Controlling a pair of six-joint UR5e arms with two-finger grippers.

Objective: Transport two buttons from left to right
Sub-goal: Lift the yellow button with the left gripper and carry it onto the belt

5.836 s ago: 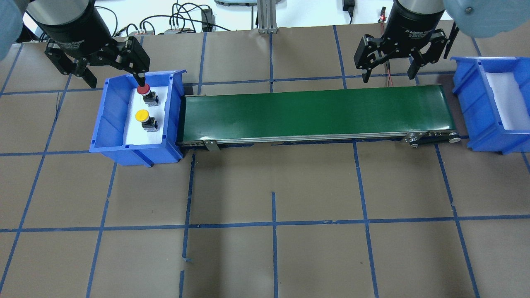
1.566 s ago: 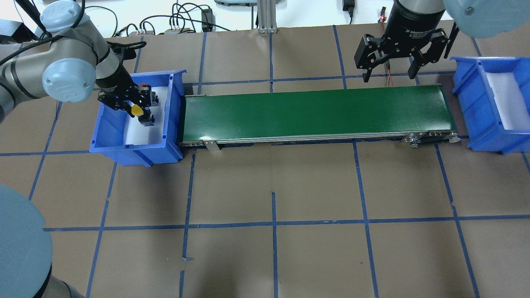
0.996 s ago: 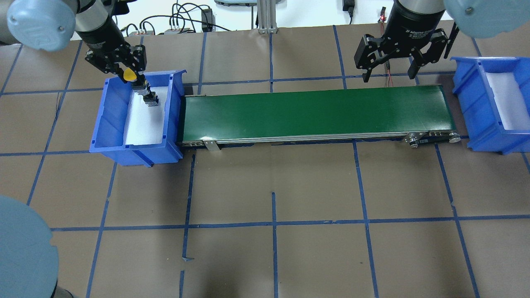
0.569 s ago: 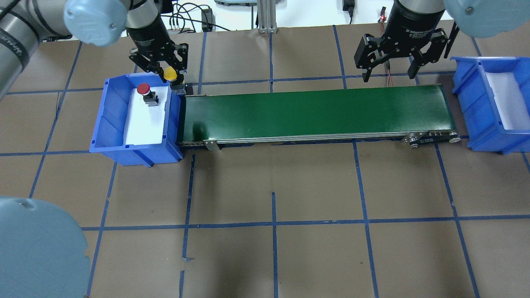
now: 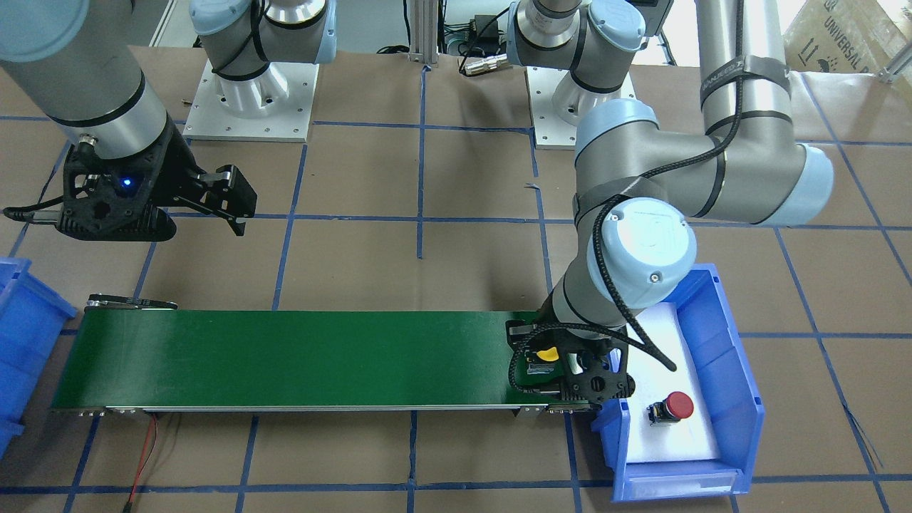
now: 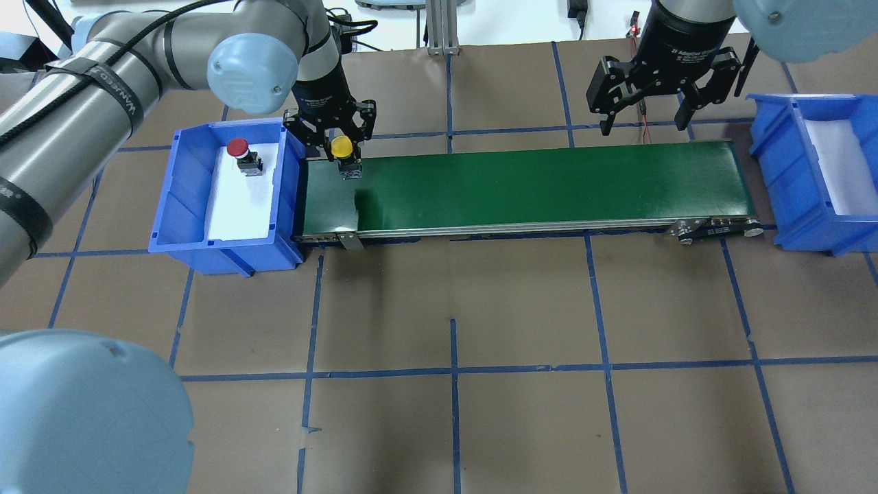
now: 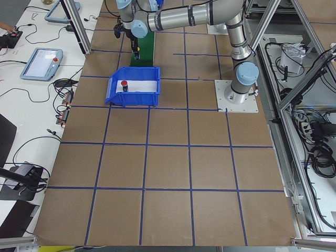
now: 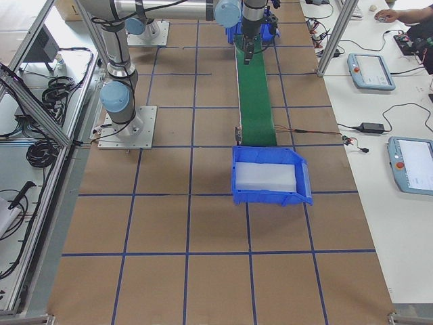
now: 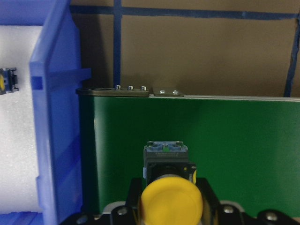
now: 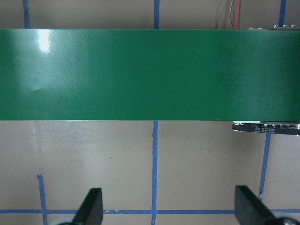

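Observation:
My left gripper [image 6: 341, 152] is shut on the yellow button [image 6: 341, 145] and holds it over the left end of the green conveyor belt [image 6: 521, 185]. The yellow cap also shows in the left wrist view [image 9: 172, 201] and in the front view [image 5: 547, 353]. I cannot tell if its base touches the belt. The red button [image 6: 238, 147] stands upright on white foam in the left blue bin [image 6: 185, 199]. It also shows in the front view [image 5: 678, 405]. My right gripper [image 6: 643, 118] is open and empty, behind the belt's right end.
A second blue bin [image 6: 789, 178] with white foam stands just past the belt's right end. The left bin's wall [image 9: 51, 140] stands close beside the held button. Cables and a red wire lie behind the belt near the right gripper.
My left gripper took the yellow button out of the left bin and carried it right, over the bin wall to the belt's left end. The red button stayed in the bin. The right arm has not moved.

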